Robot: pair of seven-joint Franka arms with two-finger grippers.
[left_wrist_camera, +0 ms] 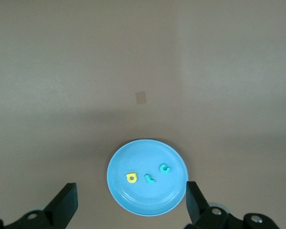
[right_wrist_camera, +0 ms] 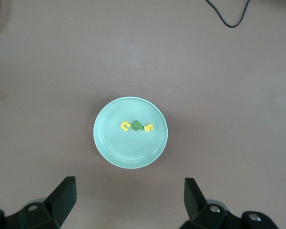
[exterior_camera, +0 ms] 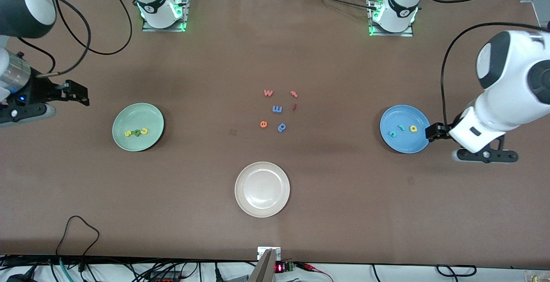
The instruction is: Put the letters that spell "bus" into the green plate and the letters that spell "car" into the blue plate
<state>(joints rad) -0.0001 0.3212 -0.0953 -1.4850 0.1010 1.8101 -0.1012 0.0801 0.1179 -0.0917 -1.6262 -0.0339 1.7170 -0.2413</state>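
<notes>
The green plate (exterior_camera: 129, 116) (right_wrist_camera: 128, 150) lies toward the right arm's end of the table. It holds a yellow "u" (exterior_camera: 128, 133) (right_wrist_camera: 126, 125), a green "b" (exterior_camera: 136, 133) (right_wrist_camera: 137, 126) and a yellow "s" (exterior_camera: 144, 131) (right_wrist_camera: 148, 127). The blue plate (exterior_camera: 408, 142) (left_wrist_camera: 148, 200) lies toward the left arm's end with a teal "c" (exterior_camera: 392, 133) (left_wrist_camera: 165, 168), a teal "r" (exterior_camera: 401, 127) (left_wrist_camera: 150, 179) and a yellow "a" (exterior_camera: 413, 128) (left_wrist_camera: 131, 178). My right gripper (exterior_camera: 81, 95) (right_wrist_camera: 128, 183) hangs open and empty high beside the green plate. My left gripper (exterior_camera: 435, 132) (left_wrist_camera: 129, 188) is open and empty above the blue plate's edge.
A cream-white plate (exterior_camera: 262, 189) sits near the front camera at mid-table. Loose letters lie in the middle: a red "w" (exterior_camera: 268, 93), a red "r"-like piece (exterior_camera: 294, 94), a blue "m" (exterior_camera: 277, 109), an orange "e" (exterior_camera: 263, 124) and a blue "p" (exterior_camera: 282, 127).
</notes>
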